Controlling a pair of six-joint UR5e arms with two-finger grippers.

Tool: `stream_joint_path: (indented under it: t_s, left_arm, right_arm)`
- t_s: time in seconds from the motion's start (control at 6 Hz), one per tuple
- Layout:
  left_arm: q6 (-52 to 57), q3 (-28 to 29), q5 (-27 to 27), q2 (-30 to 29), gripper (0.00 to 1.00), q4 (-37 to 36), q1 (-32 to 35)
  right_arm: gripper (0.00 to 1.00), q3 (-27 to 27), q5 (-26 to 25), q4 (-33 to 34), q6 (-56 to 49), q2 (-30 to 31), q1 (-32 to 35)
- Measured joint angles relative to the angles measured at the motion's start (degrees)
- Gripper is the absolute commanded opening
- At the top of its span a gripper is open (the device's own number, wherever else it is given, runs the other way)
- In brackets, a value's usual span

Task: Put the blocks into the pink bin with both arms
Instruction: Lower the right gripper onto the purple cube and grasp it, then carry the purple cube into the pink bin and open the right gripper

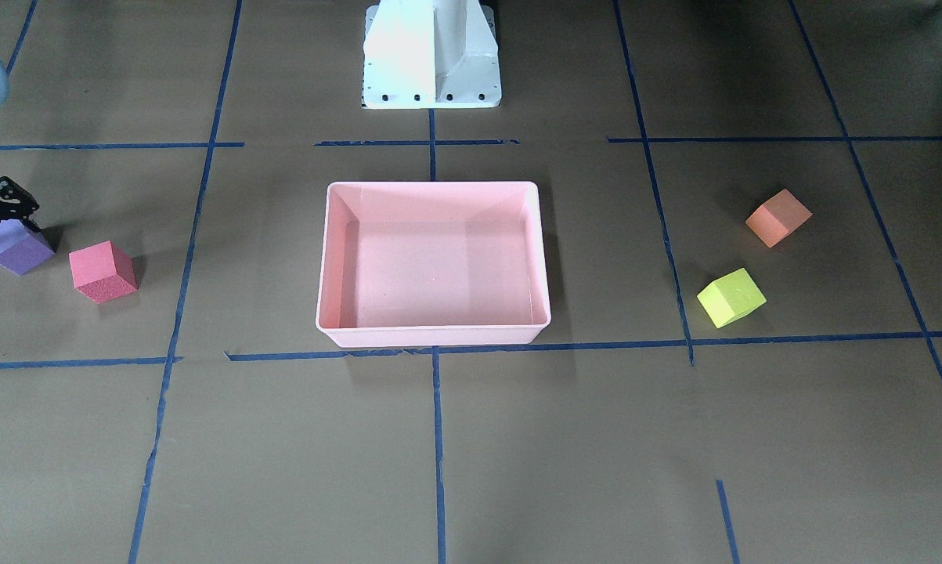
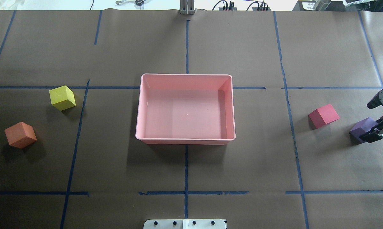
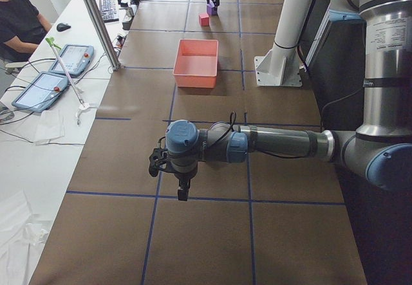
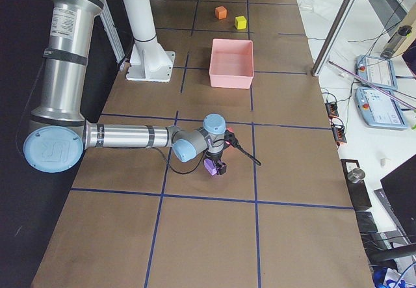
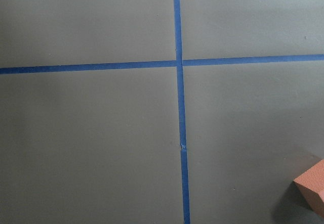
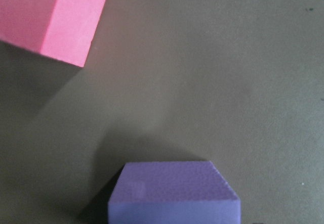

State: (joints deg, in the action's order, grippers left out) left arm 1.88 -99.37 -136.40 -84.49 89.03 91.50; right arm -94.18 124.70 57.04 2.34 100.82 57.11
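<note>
The pink bin (image 2: 141, 108) stands empty at the table's middle. My right gripper (image 2: 376, 131) is down at the purple block (image 2: 362, 127), which rests on the table at the far right; its fingers stand beside the block, and I cannot tell whether they press on it. The red block (image 2: 323, 115) lies just left of it. The purple block fills the bottom of the right wrist view (image 6: 172, 188). The yellow-green block (image 2: 62, 97) and the orange block (image 2: 20, 135) lie at the left. My left gripper (image 3: 182, 192) hovers high beyond the orange block (image 5: 314, 186); I cannot tell its state.
The white pedestal base (image 2: 185, 223) stands at the table's near edge, in front of the bin. Blue tape lines cross the brown paper. An operator (image 3: 19, 21), tablets and a metal post (image 3: 96, 21) are along the far side of the table.
</note>
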Motion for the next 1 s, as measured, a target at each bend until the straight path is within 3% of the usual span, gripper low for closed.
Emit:
stream_joint_path:
  t_s: [0.33,0.67,1.0]
  left_arm:
    - [0.1,0.1,-2.6,-0.1,1.00,1.8,-0.5]
    - [-2.2,0.2,-7.1,-0.2,1.00,4.7,-2.4]
    - [-7.3,0.1,-7.7,-0.4,1.00,7.4,-6.3]
  right_arm:
    - [0.00,-2.5,4.4,0.1,4.4,0.0,0.0]
    - [0.00,-13.5,10.9,3.1,15.6,-0.3,0.2]
    - [0.00,-19.9,12.1,4.1,32.5,-5.7,-3.5]
